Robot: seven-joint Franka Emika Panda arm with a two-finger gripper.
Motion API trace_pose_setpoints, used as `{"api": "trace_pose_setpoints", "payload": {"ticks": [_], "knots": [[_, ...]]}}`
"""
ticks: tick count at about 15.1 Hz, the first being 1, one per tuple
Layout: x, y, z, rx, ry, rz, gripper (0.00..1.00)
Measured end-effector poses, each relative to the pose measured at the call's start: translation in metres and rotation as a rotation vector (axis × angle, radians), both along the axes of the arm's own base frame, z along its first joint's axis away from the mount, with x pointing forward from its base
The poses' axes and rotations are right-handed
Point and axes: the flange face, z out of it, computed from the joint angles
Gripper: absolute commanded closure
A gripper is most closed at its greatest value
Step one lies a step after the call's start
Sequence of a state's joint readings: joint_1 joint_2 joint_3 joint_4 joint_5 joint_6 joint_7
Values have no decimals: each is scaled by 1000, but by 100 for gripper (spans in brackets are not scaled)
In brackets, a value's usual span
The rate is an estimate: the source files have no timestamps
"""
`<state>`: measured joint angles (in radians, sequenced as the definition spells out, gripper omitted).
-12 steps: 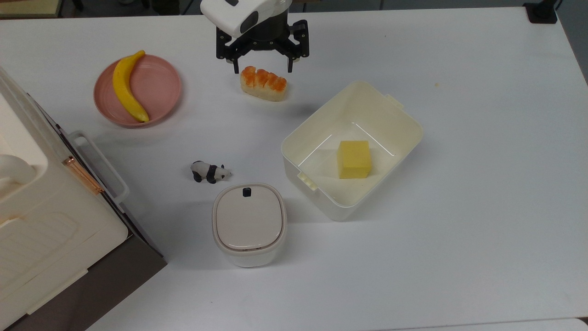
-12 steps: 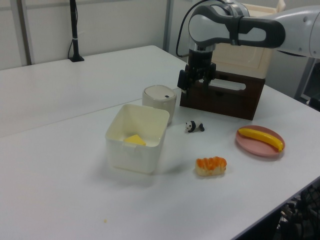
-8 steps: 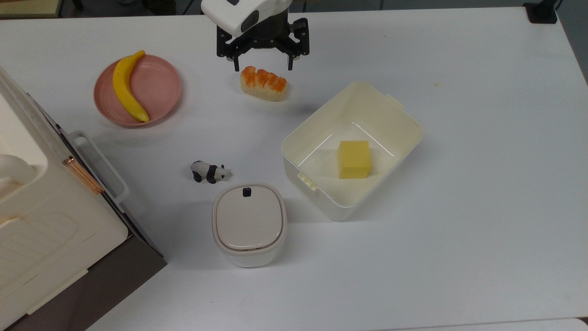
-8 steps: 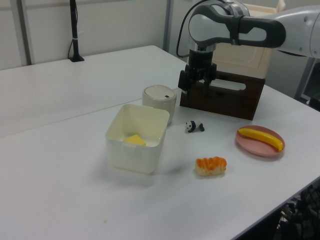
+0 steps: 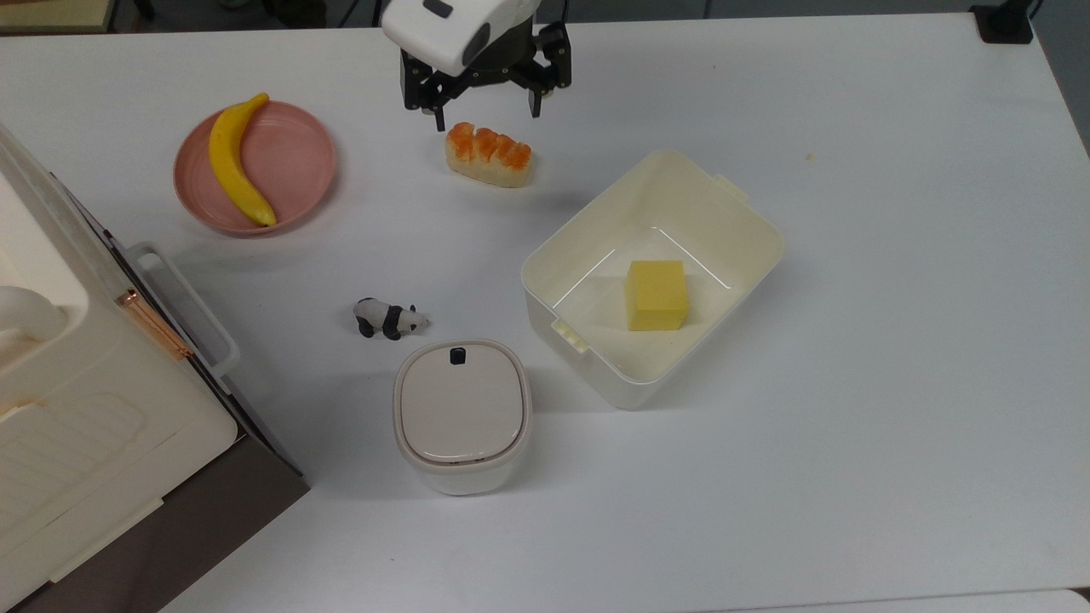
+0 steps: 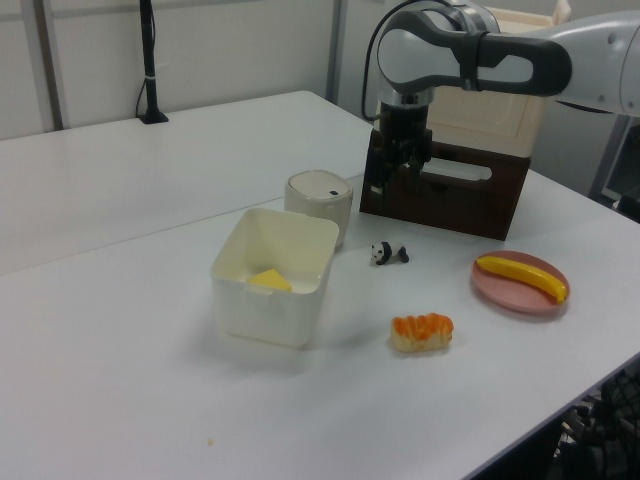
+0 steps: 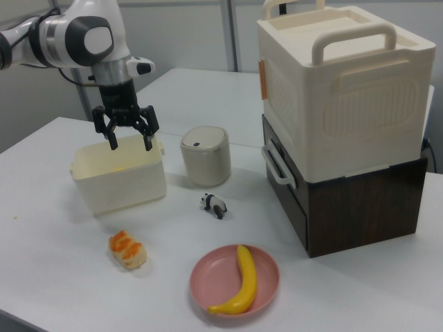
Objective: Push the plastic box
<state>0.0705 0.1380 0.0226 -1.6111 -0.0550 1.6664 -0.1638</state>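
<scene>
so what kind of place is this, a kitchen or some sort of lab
Most likely a robot lab or test room, not a kitchen: a white robot arm with a black gripper hangs above a plain white table laid out with toys such as a small panda figurine and a yellow plastic banana.

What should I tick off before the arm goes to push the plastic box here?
1. Gripper open and empty: ok.
2. Gripper touching the box: not ok, it hangs apart from it, above the table near the sushi.
3. Box upright on the table: ok.
4. Box contents: ok, one yellow block inside.
5. Room around the box: not ok on the top view's left, where the canister stands close.
6. Sushi off the gripper's way to the box: cannot tell.
</scene>
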Motion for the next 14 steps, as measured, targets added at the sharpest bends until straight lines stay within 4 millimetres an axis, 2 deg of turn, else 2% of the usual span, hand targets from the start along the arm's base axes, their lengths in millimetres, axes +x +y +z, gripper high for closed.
{"api": "trace_pose_setpoints", "payload": {"ticks": [6, 9, 11, 14], "knots": [[-4, -6, -19, 34, 88, 414, 19], [-1, -7, -32, 26, 119, 509, 14], [2, -2, -47, 18, 150, 540, 14], [14, 27, -88, -17, 191, 607, 14]]}}
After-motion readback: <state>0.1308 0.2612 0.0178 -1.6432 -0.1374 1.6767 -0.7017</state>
